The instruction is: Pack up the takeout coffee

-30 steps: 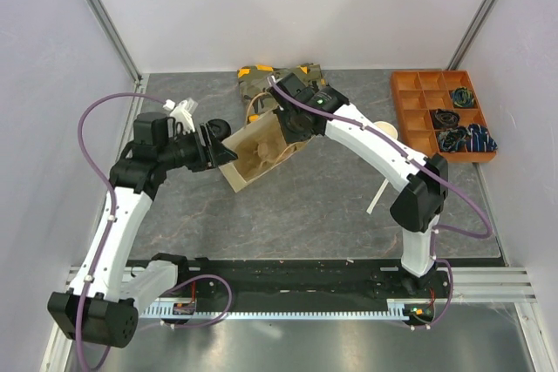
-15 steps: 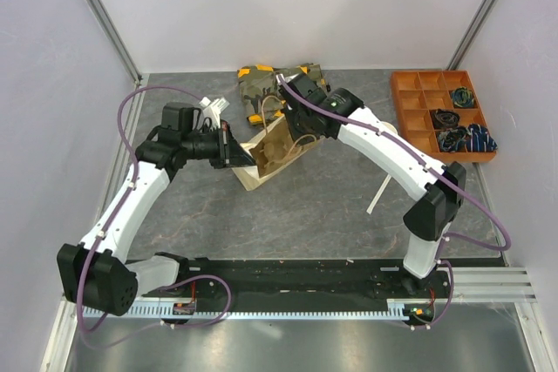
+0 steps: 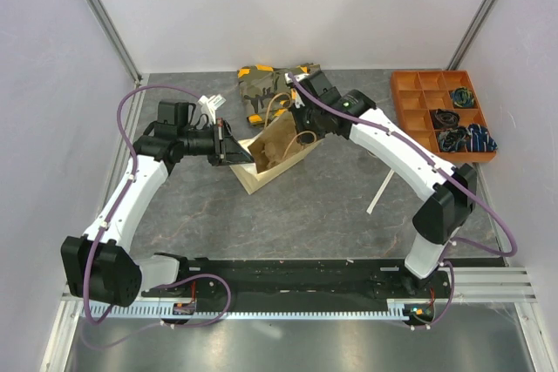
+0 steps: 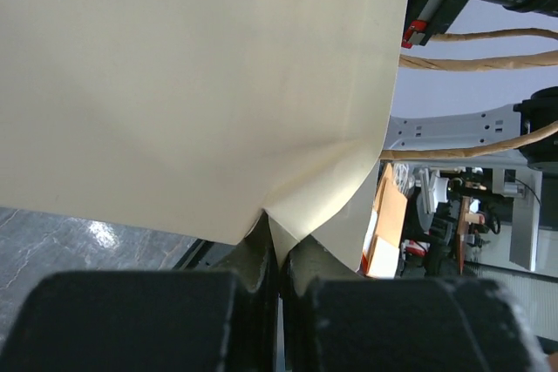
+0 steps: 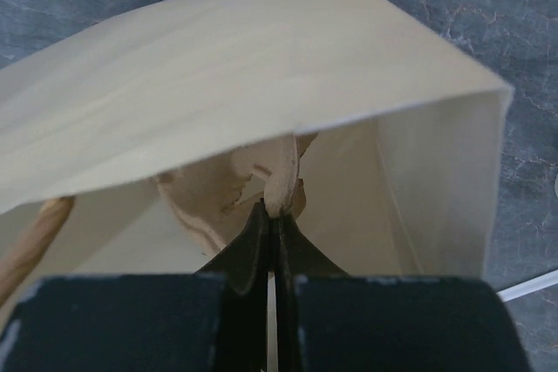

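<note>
A tan paper bag (image 3: 281, 147) stands on the grey table, its open mouth facing up. My left gripper (image 3: 235, 153) is shut on a fold of the bag's top edge (image 4: 288, 215), seen in the left wrist view with the left gripper (image 4: 279, 246) pinching it. My right gripper (image 3: 302, 132) reaches into the bag's mouth (image 5: 261, 76). The right gripper (image 5: 271, 215) is shut on the rim of a brown pulp cup carrier (image 5: 218, 198) inside. The takeout coffee is out of view.
An orange compartment tray (image 3: 417, 119) with small dark parts sits at the back right. An olive and yellow bundle (image 3: 266, 84) lies behind the bag. A white stick (image 3: 381, 192) lies on the table under the right arm. A white object (image 3: 210, 105) is by the left arm.
The left gripper moved right to the bag's top and shut on its edge. The right arm shifted right with the bag, which now stands steeper.
</note>
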You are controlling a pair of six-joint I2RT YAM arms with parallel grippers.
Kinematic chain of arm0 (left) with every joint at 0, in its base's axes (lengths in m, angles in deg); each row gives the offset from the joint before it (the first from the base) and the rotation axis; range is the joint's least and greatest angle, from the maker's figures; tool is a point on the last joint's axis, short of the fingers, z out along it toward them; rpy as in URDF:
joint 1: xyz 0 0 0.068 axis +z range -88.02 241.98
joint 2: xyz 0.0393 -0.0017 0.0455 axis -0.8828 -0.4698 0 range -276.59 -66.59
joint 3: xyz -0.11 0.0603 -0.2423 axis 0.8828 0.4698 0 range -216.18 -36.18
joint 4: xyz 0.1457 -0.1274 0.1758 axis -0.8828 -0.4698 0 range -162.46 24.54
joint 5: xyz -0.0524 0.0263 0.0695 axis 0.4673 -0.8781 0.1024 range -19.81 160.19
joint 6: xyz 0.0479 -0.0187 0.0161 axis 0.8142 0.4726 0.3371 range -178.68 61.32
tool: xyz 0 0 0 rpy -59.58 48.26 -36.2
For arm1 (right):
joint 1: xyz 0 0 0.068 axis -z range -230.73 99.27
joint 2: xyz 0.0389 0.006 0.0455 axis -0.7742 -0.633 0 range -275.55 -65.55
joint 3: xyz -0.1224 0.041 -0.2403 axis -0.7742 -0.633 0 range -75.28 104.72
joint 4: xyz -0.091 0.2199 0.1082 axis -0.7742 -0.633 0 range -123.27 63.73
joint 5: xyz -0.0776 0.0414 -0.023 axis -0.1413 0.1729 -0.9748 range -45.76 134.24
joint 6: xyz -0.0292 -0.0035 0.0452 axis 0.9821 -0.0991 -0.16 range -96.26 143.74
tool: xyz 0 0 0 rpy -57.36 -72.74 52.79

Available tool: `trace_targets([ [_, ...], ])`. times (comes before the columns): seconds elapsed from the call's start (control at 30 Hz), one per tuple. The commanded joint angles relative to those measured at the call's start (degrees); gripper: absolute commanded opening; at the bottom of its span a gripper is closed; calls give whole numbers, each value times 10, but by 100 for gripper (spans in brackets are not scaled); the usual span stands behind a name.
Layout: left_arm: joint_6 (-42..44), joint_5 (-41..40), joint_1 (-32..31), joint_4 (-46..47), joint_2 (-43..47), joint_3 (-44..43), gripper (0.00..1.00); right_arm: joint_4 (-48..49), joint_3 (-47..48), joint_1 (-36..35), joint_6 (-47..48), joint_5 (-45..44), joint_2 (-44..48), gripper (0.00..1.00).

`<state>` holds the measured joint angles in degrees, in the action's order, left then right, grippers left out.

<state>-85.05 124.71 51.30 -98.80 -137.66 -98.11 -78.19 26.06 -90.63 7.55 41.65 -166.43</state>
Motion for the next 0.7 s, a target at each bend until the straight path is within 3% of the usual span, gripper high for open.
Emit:
trace_targets([
  [0.0, 0, 51, 1, -18, -3, -22, 2, 46, 2, 1, 19, 13, 51, 0],
  [0.17, -9, 17, 2, -16, 4, -21, 2, 38, 10, 2, 19, -5, 49, 0],
  [0.67, -1, 74, 2, -41, -37, -28, 2, 52, -20, -2, 65, -7, 49, 0],
])
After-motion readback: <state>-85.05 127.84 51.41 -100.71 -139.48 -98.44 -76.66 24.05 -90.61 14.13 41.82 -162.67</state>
